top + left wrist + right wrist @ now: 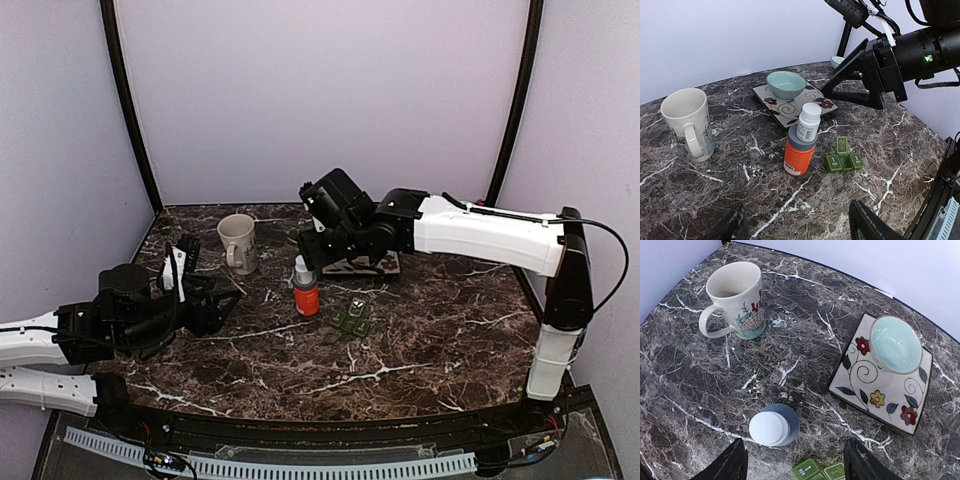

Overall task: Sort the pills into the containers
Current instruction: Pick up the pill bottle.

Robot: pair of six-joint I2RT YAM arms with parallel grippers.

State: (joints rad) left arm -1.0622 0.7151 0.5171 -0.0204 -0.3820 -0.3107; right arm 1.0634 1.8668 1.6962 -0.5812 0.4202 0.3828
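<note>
The containers (844, 161) are a small dark green strip of three joined boxes on the marble, its middle lid standing open. The strip also shows in the top view (351, 320) and at the bottom edge of the right wrist view (817, 471). Just left of it stands an orange tub with a small white bottle on its grey top. No loose pills show. My left gripper (797, 225) is open and empty, high over the table to the left of the bottle. My right gripper (796, 467) hangs open above the bottle and strip, holding nothing.
A beige mug (238, 242) stands at the back left. A flowered square plate (860, 375) carries a pale green bowl (895, 345) behind the bottle. A second bowl (837, 61) peeks out behind the right arm. Purple walls enclose the table.
</note>
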